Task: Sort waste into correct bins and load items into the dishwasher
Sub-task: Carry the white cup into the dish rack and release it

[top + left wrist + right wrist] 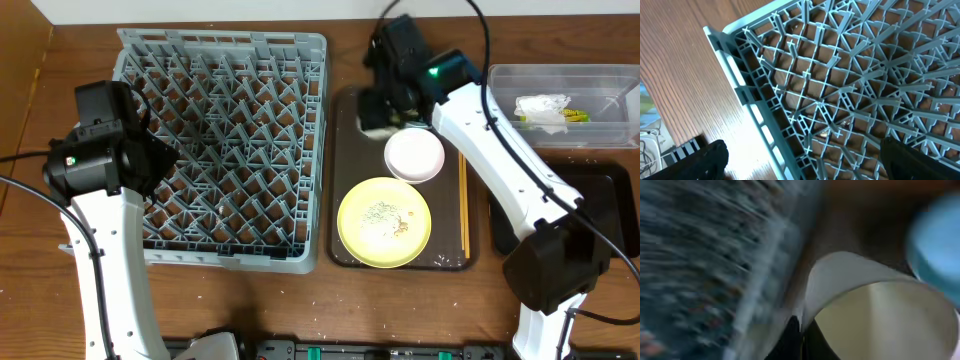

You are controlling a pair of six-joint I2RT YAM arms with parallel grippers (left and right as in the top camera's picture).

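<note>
No text, label, brand, number or sign can be read in any of the views. Yellow-green and orange patches are seen on the crumpled wrapper (545, 108) lying in the clear tub (600, 75), but they are too small for it to be told whether they are print. The right wrist view is too blurred for anything to be read there.

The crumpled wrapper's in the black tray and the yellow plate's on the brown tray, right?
No. Overhead, the wrapper lies in the clear tub, not the black tray. The yellow plate is on the brown tray.
</note>
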